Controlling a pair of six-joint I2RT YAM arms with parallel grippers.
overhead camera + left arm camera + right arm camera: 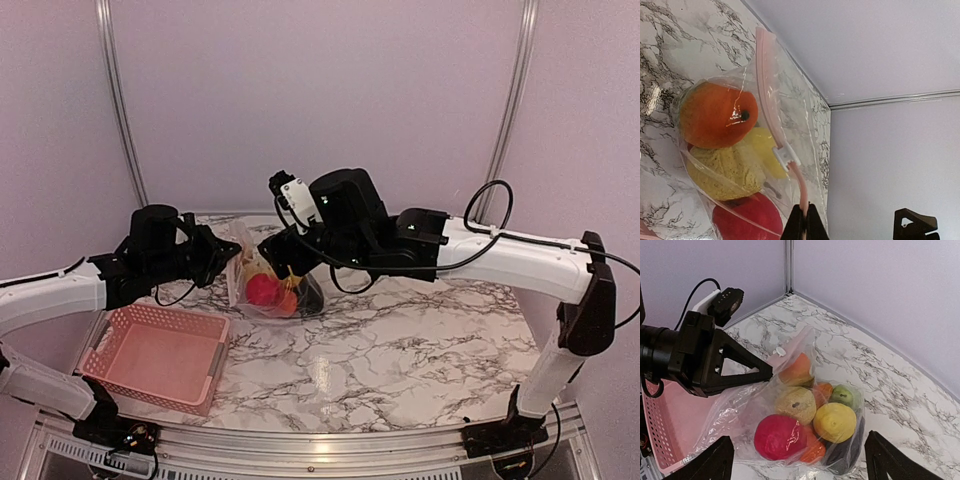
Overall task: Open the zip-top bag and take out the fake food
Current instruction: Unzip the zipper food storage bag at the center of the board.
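Pinched by the left hand at its pink zip strip, the clear crinkly zip-top bag is propped on the marble desk before the spread right hand, glossy plastic fake food all inside, none removed.

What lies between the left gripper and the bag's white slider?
Only a short run of the zip-top bag's pink zip strip, from the slider to the shut left gripper, in the left wrist view.
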